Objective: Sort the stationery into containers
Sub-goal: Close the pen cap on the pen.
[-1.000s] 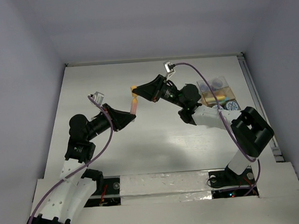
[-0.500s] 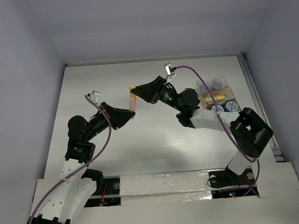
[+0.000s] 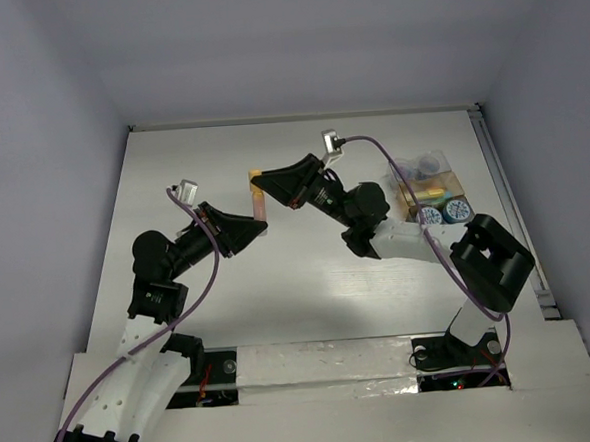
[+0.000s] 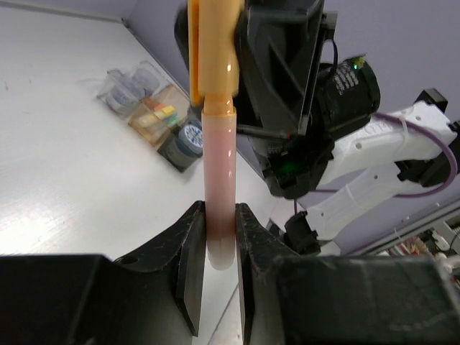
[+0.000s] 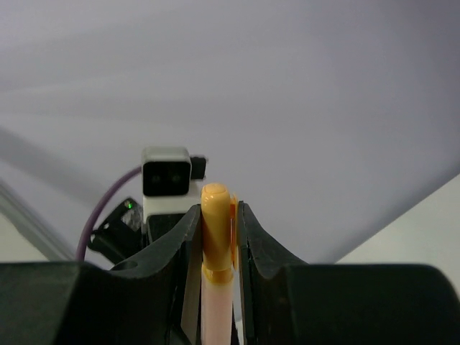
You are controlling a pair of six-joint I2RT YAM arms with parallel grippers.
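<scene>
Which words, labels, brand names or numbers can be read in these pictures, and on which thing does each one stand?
No text can be read in any view.
The pen, gripped by the left gripper and the right gripper: no print shows on it.
The tape rolls in the containers: blue-and-white faces, any print too small and blurred to read.

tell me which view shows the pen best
Left wrist: the pen runs up the frame, pink barrel and orange cap both clear. Right wrist shows mostly the cap end; top external only a tiny sliver.
</scene>
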